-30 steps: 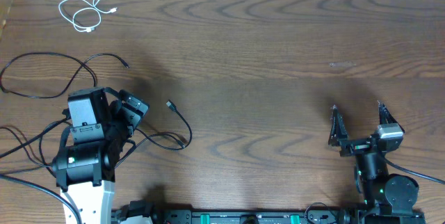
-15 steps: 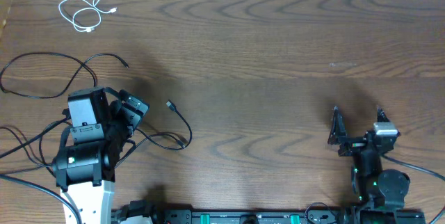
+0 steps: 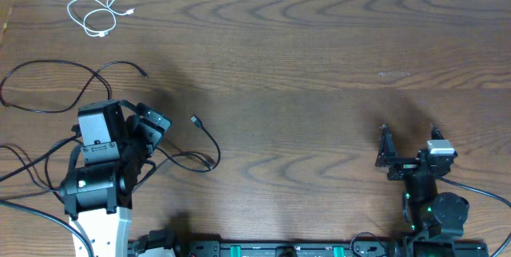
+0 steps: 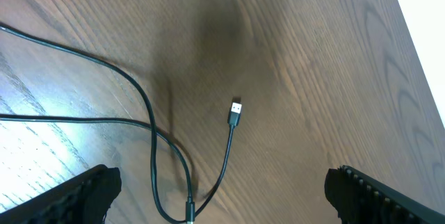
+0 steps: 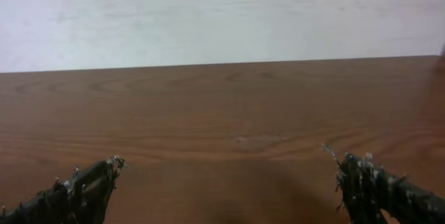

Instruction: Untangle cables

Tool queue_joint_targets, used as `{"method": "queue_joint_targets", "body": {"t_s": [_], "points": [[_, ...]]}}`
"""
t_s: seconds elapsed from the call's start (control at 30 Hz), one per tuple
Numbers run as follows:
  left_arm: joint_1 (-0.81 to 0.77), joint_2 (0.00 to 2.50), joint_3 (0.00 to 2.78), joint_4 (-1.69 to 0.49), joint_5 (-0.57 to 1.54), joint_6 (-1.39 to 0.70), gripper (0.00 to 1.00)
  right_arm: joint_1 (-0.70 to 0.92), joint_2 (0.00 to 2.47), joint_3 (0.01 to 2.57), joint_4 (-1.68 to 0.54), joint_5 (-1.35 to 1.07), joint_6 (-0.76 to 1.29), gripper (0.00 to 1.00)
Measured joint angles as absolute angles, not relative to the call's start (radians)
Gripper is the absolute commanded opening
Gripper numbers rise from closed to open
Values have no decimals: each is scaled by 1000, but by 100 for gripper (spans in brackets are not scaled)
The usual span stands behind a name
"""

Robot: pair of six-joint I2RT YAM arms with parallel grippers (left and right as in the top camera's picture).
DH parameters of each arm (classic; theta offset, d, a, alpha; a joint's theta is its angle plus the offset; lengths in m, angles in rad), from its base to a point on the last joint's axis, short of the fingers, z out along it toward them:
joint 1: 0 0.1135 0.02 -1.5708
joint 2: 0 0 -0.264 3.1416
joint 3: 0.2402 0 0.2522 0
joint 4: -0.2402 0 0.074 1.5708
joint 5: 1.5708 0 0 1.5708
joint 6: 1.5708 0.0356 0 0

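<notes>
A short white cable lies coiled at the far left corner of the table. A long black cable curves along the left side, ending in a plug. Another black cable with a USB plug loops beside my left arm; in the left wrist view its plug points away and its loop lies between my fingers. My left gripper is open above that loop and holds nothing. My right gripper is open and empty at the right front, far from all cables.
Thicker black leads trail from the left arm base at the front left. The wooden table meets a white wall at the far edge. A rail runs along the front edge.
My right gripper has drawn back slightly toward the front edge. The left arm and the cables have not moved.
</notes>
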State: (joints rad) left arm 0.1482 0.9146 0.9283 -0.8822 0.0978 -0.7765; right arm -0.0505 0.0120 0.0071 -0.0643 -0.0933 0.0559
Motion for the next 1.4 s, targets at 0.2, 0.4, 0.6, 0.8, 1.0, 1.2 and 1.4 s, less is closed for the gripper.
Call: {"method": "queue_joint_targets", "body": {"t_s": [0.2, 0.4, 0.6, 0.8, 1.0, 1.2, 1.4], "points": [[148, 915, 928, -882, 97, -776, 100, 21, 12, 7, -65, -88, 33, 99], [148, 915, 928, -882, 98, -776, 100, 33, 12, 7, -67, -76, 7, 99], [148, 915, 928, -882, 98, -776, 100, 32, 12, 7, -70, -62, 4, 99], [148, 915, 928, -882, 98, -776, 100, 27, 12, 7, -71, -48, 15, 99], [148, 915, 928, -882, 98, -776, 100, 27, 12, 7, -71, -44, 15, 99], [148, 915, 928, -882, 97, -776, 100, 27, 12, 7, -70, -44, 15, 99], [148, 915, 928, -882, 98, -776, 100, 27, 12, 7, -70, -44, 15, 99]]}}
